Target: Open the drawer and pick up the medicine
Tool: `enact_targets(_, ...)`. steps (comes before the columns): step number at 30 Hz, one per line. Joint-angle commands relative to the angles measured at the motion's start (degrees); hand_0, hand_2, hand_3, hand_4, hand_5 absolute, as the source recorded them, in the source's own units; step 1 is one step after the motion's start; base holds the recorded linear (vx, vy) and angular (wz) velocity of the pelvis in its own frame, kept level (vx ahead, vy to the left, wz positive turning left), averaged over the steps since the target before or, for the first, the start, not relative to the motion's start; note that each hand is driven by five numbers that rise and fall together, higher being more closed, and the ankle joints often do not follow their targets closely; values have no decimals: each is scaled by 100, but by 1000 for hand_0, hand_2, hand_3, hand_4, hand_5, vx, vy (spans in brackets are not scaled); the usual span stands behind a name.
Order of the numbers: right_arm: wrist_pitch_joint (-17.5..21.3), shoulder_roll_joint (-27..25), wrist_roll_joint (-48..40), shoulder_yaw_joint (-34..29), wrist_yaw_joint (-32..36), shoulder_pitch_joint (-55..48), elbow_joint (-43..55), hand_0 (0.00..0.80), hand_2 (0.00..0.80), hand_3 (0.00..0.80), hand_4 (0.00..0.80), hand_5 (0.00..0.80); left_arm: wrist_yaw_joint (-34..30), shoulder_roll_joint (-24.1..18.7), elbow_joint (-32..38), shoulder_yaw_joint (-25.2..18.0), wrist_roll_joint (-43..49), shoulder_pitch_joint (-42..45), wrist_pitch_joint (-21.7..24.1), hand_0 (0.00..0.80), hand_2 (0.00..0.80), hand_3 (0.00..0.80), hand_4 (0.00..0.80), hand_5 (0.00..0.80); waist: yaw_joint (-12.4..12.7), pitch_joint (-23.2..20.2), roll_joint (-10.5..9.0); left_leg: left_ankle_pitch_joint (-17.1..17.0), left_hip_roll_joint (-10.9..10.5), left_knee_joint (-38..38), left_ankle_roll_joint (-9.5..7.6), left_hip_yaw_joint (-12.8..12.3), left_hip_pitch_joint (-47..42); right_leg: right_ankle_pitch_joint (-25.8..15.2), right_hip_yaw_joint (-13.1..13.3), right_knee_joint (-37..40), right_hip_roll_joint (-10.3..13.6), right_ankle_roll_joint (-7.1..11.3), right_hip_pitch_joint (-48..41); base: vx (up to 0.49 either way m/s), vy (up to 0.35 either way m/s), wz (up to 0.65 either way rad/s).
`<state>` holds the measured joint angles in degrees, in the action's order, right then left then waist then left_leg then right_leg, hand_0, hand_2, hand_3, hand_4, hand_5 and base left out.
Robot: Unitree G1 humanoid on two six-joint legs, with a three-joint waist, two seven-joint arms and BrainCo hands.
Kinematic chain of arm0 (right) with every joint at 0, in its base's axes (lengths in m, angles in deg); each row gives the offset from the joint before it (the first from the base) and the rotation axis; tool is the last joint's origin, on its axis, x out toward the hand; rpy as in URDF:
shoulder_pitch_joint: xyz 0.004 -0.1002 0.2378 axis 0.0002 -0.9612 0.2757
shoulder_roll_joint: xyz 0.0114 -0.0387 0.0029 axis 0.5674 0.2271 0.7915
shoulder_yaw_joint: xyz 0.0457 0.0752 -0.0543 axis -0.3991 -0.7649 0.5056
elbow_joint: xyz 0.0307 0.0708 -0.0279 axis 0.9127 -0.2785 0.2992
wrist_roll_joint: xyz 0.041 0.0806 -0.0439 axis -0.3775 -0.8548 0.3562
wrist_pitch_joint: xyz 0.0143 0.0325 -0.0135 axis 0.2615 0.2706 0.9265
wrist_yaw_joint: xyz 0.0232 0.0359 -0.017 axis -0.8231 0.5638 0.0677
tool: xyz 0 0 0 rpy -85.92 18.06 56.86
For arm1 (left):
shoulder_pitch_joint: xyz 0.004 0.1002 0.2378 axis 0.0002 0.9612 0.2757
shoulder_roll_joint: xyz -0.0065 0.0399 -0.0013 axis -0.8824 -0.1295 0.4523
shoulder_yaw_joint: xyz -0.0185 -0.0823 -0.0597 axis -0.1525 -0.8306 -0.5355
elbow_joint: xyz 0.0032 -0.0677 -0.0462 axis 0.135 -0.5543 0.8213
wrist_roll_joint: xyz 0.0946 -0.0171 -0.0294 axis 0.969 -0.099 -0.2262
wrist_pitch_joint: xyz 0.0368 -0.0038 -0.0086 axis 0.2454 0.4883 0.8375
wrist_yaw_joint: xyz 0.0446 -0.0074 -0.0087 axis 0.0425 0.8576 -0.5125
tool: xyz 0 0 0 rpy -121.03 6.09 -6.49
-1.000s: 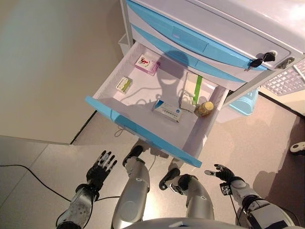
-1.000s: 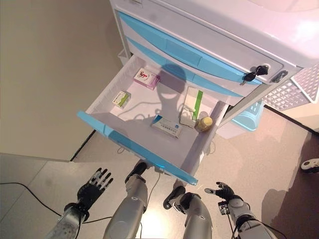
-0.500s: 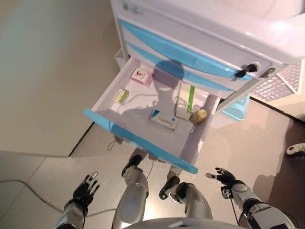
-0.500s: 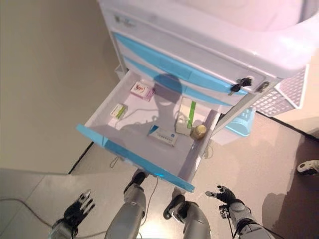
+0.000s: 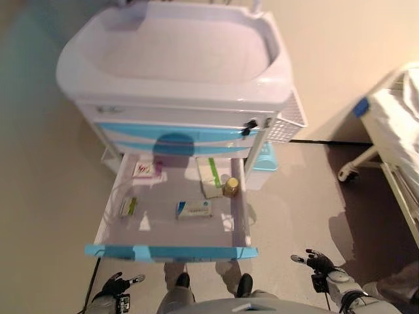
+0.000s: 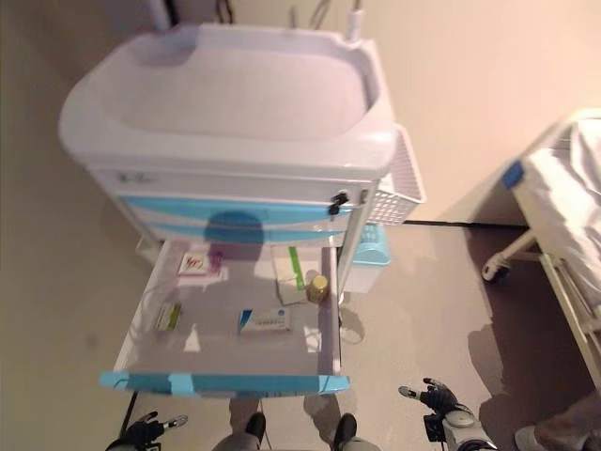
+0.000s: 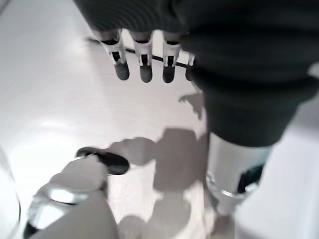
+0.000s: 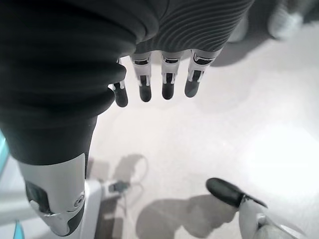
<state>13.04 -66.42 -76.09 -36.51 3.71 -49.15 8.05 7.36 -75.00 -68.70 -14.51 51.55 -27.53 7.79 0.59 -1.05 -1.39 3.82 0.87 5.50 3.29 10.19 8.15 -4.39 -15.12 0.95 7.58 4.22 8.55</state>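
Observation:
A white cart with blue drawer fronts has its lower drawer [image 5: 171, 251] pulled out. Inside lie a pink box [image 5: 148, 170], a small green-and-white box [image 5: 128, 207], a blue-and-white box [image 5: 194, 209], a long white box with a green stripe [image 5: 211, 176] and a small yellow-capped bottle [image 5: 230, 187]. My left hand [image 5: 115, 286] hangs low below the drawer's left corner, fingers straight, holding nothing. My right hand [image 5: 319, 262] is low at the right, away from the cart, fingers spread and empty. Both wrist views show floor past the fingers [image 7: 143, 62] [image 8: 167, 82].
The cart's white top tray [image 5: 170, 49] is above the shut blue drawers, with a key [image 5: 249, 125] in the lock. A white wire basket [image 5: 288, 118] hangs on the cart's right side. A bed on wheels [image 5: 386, 137] stands at the far right. Open floor lies between.
The camera has pulled back and turned, so the whole cart and a bed now show. The right hand has moved higher and farther from the drawer. The drawer's contents have not moved.

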Motion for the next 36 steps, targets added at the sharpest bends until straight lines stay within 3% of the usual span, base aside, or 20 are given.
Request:
enact_targets(1, 113, -276, -358, -209, -105, 242, 190, 0, 0, 0, 0, 0, 137, -108, -25, -73, 503, -126, 140, 0, 0, 0, 0, 0, 45, 222, -92, -889, -201, -1011, -154, 150, 20, 395, 152, -255, -156, 371, -319, 152, 144, -47)
enact_targets(10, 319, -386, -844, -423, -278, 206, 1819, 0, 0, 0, 0, 0, 322, -73, -7, 80, 1054, -100, 128, 0, 0, 0, 0, 0, -61, 62, -206, -700, -241, -1050, -184, -326, -259, 83, 531, 201, -80, 483, -539, 58, 82, -32)
enact_targets(12, 428, -399, -999, -428, -321, 260, 2465, 0, 0, 0, 0, 0, 342, -30, -43, 64, 1183, -27, 132, 0, 0, 0, 0, 0, -33, -24, -239, -618, -225, -1050, -194, -571, -340, -55, 744, 359, -60, 525, -534, 23, 102, -20)
enact_targets(16, 484, -371, -1149, -423, -365, 322, 2849, 0, 0, 0, 0, 0, 374, -41, -38, 14, 1216, 18, 122, 0, 0, 0, 0, 0, 35, -71, -267, -564, -216, -1050, -199, -689, -427, -81, 833, 405, -47, 544, -564, 20, 49, -30)
enact_targets(24, 655, -254, -1426, -310, -398, 402, 4127, 0, 0, 0, 0, 0, 469, -74, -34, -122, 1334, 91, 95, 0, 0, 0, 0, 0, 134, -109, -299, -517, -219, -1050, -212, -762, -517, -76, 856, 405, -4, 562, -624, 19, 27, -13)
enact_targets(36, 809, -25, -1590, 395, -119, 495, 6134, 0, 0, 0, 0, 0, 571, -38, 49, -248, 1524, 237, 78, 0, 0, 0, 0, 0, 316, -118, -347, -517, -233, -1050, -218, -728, -512, -70, 759, 405, 58, 569, -628, 0, 0, 0)
